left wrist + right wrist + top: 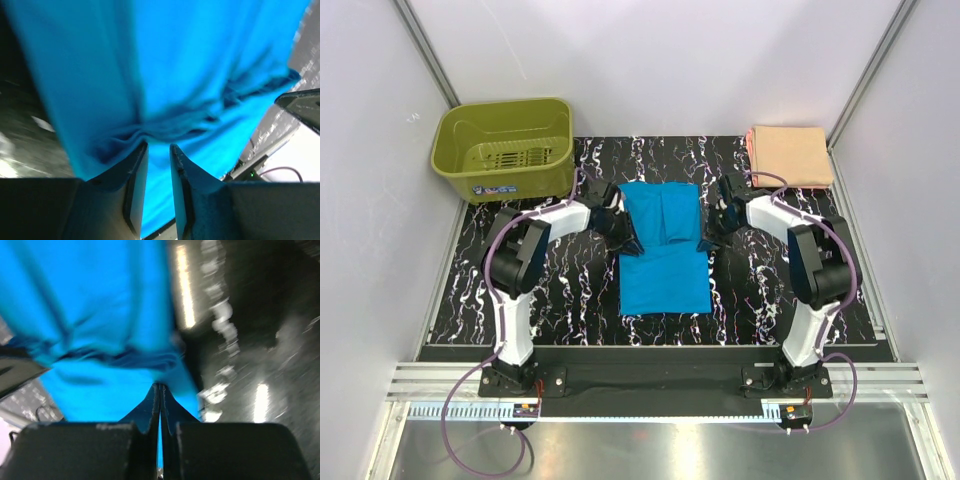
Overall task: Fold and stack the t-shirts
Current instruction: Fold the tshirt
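- Turquoise t-shirt (665,270) is lying flat in the middle of the black marbled table (560,290) in the top view, with its upper part doubled over itself. The peach t-shirt (790,155) is sitting folded at the far right corner, well apart.
- From above, the left gripper (628,240) and right gripper (710,235) are pressing against opposite edges of the turquoise t-shirt, and their fingertips are showing.
- An olive basket (470,175) is standing at the far left. It is wearing a small sticker (495,188) with print too tiny to read.
- In the left wrist view, the left gripper (159,147) is sitting at a bunched fold of the turquoise t-shirt (175,65), with a narrow slit showing blue between its fingers. Cloth is filling about half the picture, and its outline is running off the frame.
- In the right wrist view, the right gripper (160,386) is pressing its fingers together on the shirt's edge (100,300). Everything is smearing with blur, the table (260,315) especially.
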Motion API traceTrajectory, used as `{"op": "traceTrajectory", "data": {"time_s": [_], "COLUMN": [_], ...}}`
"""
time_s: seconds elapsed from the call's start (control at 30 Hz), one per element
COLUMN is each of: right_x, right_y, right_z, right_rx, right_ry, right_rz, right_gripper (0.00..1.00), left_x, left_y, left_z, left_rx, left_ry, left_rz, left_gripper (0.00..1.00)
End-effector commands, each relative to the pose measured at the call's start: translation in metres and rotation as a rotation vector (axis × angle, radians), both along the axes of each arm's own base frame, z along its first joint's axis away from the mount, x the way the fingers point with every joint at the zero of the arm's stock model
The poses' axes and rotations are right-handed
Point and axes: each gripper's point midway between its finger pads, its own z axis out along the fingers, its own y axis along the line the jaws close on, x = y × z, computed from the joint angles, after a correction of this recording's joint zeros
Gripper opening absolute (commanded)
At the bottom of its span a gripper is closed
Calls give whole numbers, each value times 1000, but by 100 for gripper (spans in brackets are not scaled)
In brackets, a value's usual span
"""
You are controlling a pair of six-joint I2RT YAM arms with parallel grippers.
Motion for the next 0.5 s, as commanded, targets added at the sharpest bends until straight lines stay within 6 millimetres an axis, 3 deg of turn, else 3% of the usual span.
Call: {"op": "traceTrajectory", "data": {"time_s": [0.0,0.13,0.3,0.4,0.47], "right_x": [15,13,11,19,21], "right_y": [-9,-25,-35,-32,-33], "right_z": [-11,-35,-36,-20,-6], "right_rx": [16,-12,-41,-24,-29], "right_ry": [7,56,50,15,-2], "right_rz": [3,-23,-31,-14,-5], "right_gripper": [0,0,0,7,17], "left_x": [21,21,18,16,20], "left_y": [3,15,27,26,27], "left_z": [1,-12,-11,10,37], "left_rx": [-15,18,71,57,57], "left_ry": [-38,-23,-46,-84,-156], "left_rz": [-6,-13,-32,-54,-58], "left_gripper": [29,28,28,37,44]}}
